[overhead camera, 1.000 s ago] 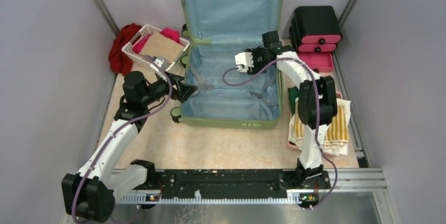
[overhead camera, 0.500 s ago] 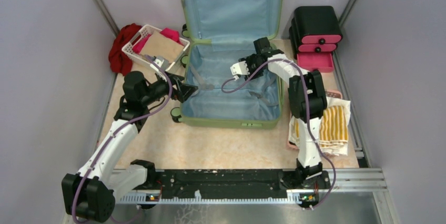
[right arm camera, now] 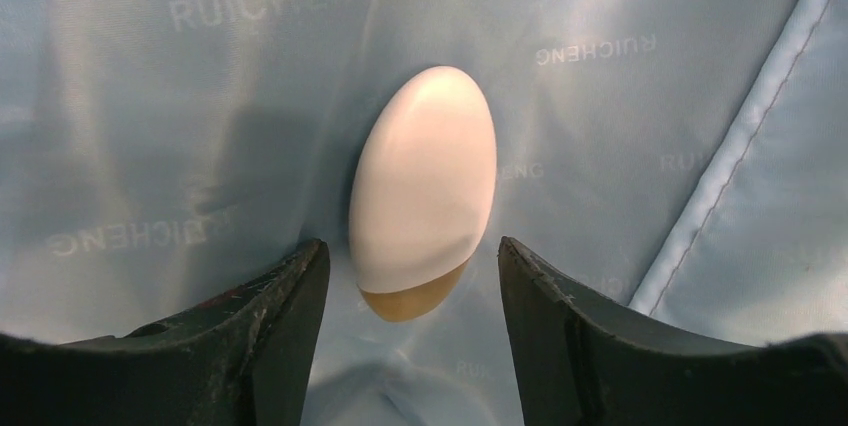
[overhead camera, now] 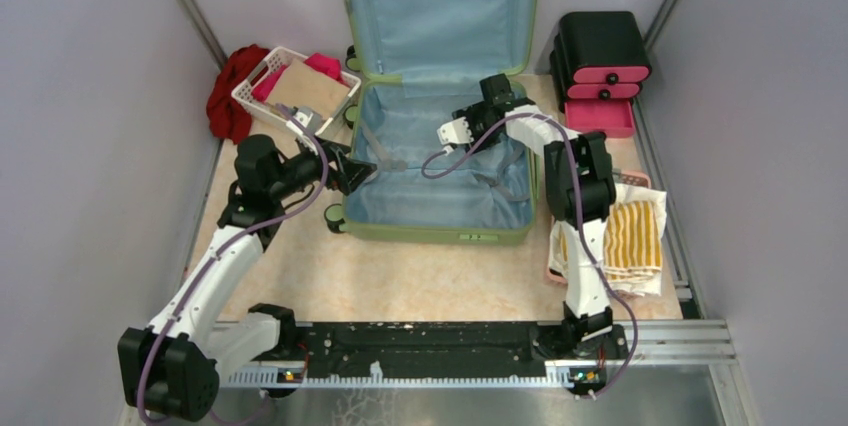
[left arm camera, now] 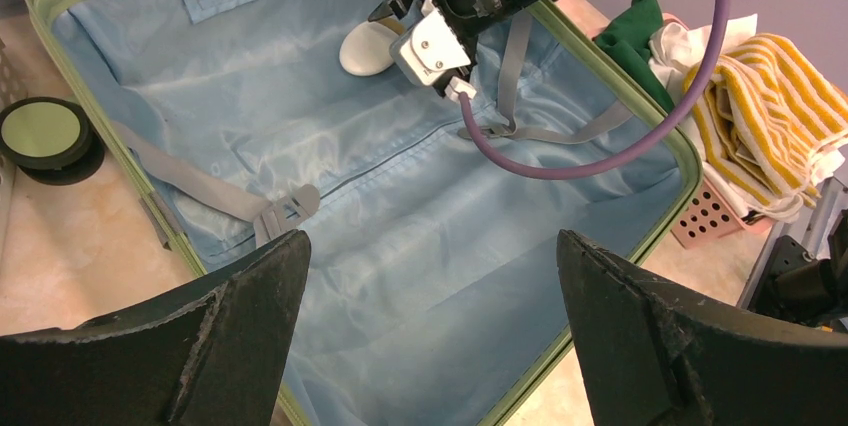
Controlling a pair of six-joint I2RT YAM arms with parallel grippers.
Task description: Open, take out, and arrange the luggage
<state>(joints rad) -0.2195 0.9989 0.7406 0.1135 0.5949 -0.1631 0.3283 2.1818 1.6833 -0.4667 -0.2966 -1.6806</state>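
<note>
Open in the middle of the desk (overhead camera: 400, 276): the luggage (overhead camera: 440, 161), with base flat, lid upright at the back wall and blue lining bared.

Reaching with the left arm from the near-left corner up to the left rim of the base. Left gripper (left arm camera: 432, 241) parked well above the lining there, spread to its widest, holding nothing.

Bending the right arm high at the elbow beside the right rim, then folding forward and down into the far part of the base. Right gripper (right arm camera: 412, 256) pointed down at a white egg-shaped object (right arm camera: 425, 186) lying on the lining. Released, with one finger on each side of it and a gap both ways, not gripping.

Beside the right rim, under that arm, a striped towel (overhead camera: 635, 236). Further back, a black-and-pink drawer box (overhead camera: 600, 66). Off to the left, a white basket (overhead camera: 290, 86).

Against a second ago: right elbow drawn in closer to the luggage, right gripper lowered toward the lining. No change in the left arm, nor in the luggage.
</note>
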